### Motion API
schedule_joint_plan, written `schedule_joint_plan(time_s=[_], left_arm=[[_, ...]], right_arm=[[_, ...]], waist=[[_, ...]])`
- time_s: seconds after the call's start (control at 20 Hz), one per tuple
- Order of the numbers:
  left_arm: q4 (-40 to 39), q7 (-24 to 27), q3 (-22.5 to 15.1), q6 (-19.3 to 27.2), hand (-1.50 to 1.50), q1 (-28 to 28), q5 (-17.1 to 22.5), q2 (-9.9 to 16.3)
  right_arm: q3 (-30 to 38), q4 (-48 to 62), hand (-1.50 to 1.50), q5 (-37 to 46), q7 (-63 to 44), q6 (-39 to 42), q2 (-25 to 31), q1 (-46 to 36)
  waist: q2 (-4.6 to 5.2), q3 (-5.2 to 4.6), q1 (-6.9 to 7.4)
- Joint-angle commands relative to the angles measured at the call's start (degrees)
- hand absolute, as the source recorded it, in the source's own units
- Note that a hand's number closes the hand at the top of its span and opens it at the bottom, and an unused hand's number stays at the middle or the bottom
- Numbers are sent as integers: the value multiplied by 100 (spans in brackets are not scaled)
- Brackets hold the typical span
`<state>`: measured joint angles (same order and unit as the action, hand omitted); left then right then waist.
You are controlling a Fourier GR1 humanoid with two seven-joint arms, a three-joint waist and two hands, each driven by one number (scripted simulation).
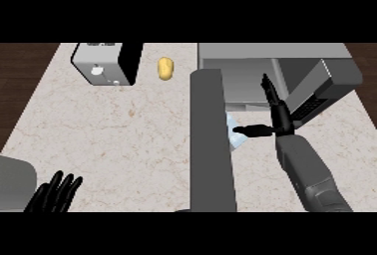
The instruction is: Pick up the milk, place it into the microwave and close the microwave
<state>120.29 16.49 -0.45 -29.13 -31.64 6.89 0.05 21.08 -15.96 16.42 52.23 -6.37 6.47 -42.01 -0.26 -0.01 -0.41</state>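
Milk point(233, 133) sits on the counter point(110, 134), just left of the right hand point(274, 117). That hand is released, fingers straight, thumb toward the milk. Left hand point(55, 194) rests released.

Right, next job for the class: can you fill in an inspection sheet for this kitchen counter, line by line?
Surface: pale marbled counter.
Job's things: microwave with its door swung open; milk just right of the door, partly hidden by it.
Clutter: toaster and a yellow item at the back.
Hands: right hand open, fingers straight, thumb pointing at the milk; left hand open, resting lower left.
Cables: nothing seen.
Surroundings: dark floor beyond the counter.
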Motion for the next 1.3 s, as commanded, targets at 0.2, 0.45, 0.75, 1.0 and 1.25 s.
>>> schedule_joint_plan(time_s=[0.2, 0.45, 0.75, 1.0, 1.25], left_arm=[[-118, -719, -692, 272, -150, 546, -288, -5], [-465, -813, -998, 263, 150, 922, -771, 61], [-1422, -823, -1365, 770, 150, 1785, -1298, -5], [-2215, -808, -1625, 1032, 150, 2714, -1701, -5], [-3050, -1411, -2129, 459, 150, 3465, -2018, 25]], right_arm=[[-382, -1195, -150, -179, 23, 741, -347, 1343], [-648, -2322, -150, -285, 219, 1103, -442, 2573], [-814, -4186, -150, -592, -174, 1695, -181, 3957], [-912, -5708, -150, -607, -598, 1507, -189, 5097], [-776, -6379, -150, -816, -873, 1669, -66, 5491]], waist=[[-58, -10, -214], [-52, -12, -221], [-33, -19, -292], [6, -12, -182], [21, -7, -213]])
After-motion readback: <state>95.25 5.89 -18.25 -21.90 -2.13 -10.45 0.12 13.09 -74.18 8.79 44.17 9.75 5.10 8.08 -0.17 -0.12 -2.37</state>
